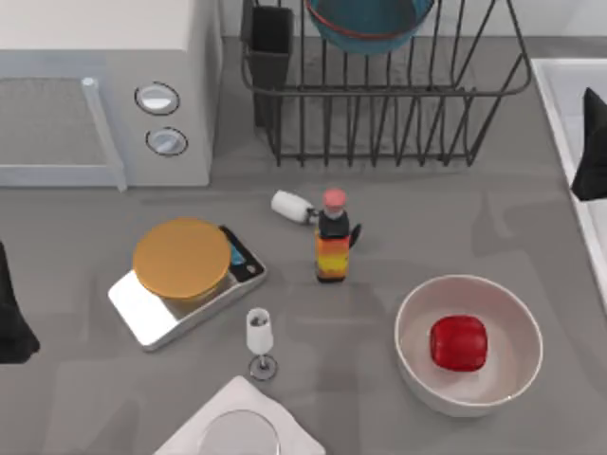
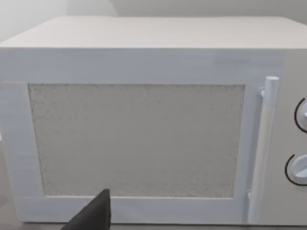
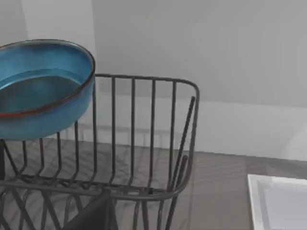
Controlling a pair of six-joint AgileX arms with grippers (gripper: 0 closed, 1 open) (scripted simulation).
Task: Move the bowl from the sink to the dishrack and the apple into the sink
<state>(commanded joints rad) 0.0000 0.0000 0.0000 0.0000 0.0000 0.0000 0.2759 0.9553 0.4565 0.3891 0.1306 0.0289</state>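
Note:
The teal-blue bowl (image 1: 368, 23) with its orange-red rim band sits in the black wire dishrack (image 1: 389, 114) at the back of the table, and the right wrist view shows the bowl (image 3: 42, 91) high in the dishrack (image 3: 144, 143). The red apple (image 1: 459, 342) lies inside a large white bowl (image 1: 417, 351) at the front right. The pale sink (image 1: 561, 104) runs along the right edge. My right gripper (image 1: 593, 147) hangs over the sink, away from the bowl and the apple. My left gripper (image 1: 11, 322) is parked at the left edge.
A white microwave (image 1: 104, 95) fills the back left, close in front of the left wrist camera (image 2: 144, 134). Mid-table stand a red-capped orange bottle (image 1: 332, 239), a small white item (image 1: 289, 205), a scale with an orange disc (image 1: 182, 261), a wine glass (image 1: 260, 339) and a white board (image 1: 237, 427).

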